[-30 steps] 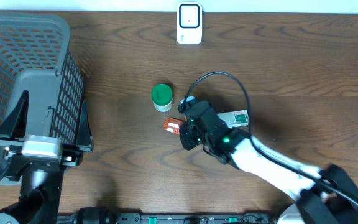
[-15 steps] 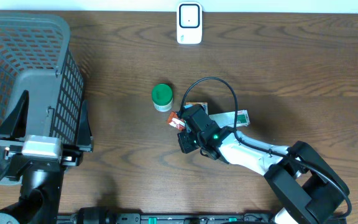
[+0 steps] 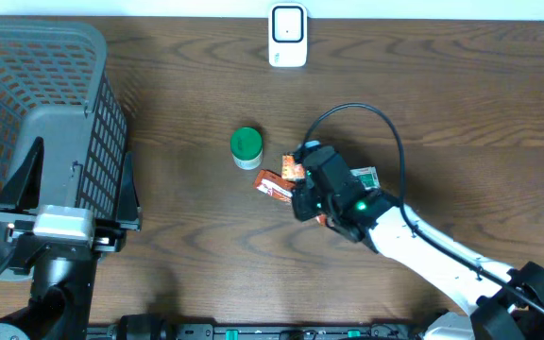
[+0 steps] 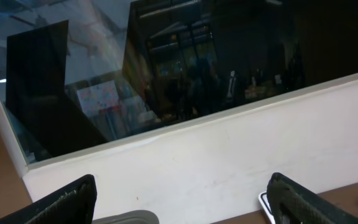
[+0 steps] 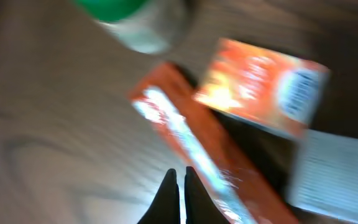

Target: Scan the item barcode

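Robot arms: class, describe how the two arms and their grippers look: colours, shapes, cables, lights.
The right arm has white links, a black wrist with a green light and a looping black cable. The right gripper has thin dark fingers. The left arm is black with a silver block; the left gripper has broad black wedge fingers.

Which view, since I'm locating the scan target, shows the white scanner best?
Overhead: the white scanner shows whole and sharp at the table's far edge. Left wrist catches at most a white sliver, bottom edge; right wrist shows none of it.
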Controlling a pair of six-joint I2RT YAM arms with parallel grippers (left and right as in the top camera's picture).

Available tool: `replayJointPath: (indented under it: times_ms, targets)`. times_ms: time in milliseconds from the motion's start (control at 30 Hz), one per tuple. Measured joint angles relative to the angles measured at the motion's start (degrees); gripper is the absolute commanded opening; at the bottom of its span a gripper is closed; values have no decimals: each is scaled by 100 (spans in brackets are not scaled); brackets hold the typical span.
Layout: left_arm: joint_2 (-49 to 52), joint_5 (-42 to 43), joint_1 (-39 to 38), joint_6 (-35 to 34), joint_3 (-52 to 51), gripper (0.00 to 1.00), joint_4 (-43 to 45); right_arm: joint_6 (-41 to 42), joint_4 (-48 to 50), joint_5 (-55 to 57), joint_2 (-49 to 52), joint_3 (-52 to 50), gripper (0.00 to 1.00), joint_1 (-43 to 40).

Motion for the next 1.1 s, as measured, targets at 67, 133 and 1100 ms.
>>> replayJointPath:
  times_ms: [67, 133, 1100]
  targets:
    - [0, 0, 0, 0, 0, 87, 0, -2, -195, 79, 120, 0, 1, -162]
    - [0, 0, 0, 0, 0, 87, 0, -4, -275, 122, 295, 0, 1, -254]
    - [0, 0, 0, 0, 0, 87, 0, -4, -774, -820, -496, -7, 1, -284]
